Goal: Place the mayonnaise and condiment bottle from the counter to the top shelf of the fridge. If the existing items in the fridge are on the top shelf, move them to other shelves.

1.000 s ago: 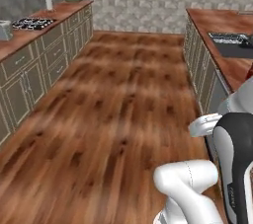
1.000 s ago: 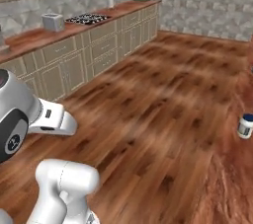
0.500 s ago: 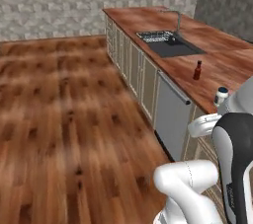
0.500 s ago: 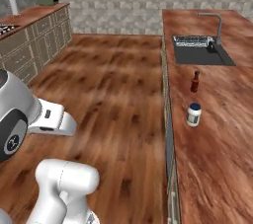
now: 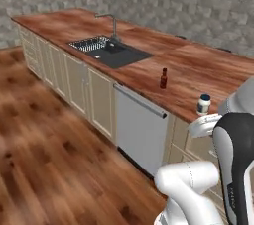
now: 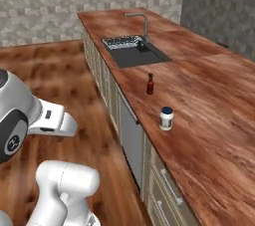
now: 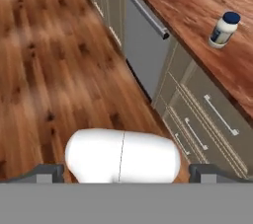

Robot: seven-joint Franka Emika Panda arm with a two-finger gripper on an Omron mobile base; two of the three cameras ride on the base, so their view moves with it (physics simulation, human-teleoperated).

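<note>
Jaws spread wide and empty, the gripper (image 7: pixel 126 171) hangs folded low over the wooden floor (image 7: pixel 44 70) beside the counter (image 6: pixel 209 100), on which stand one mayonnaise (image 6: pixel 166 118) and, near it, one condiment bottle (image 6: pixel 150 84).

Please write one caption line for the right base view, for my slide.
A mayonnaise jar and a condiment bottle stand apart on the wooden counter, between the sink and the camera.

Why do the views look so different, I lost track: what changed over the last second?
The base turned toward the counter, so the whole scene shifted. The mayonnaise jar and sauce bottle stand where they stood. Nothing was grasped; the fingers stayed open.
</note>
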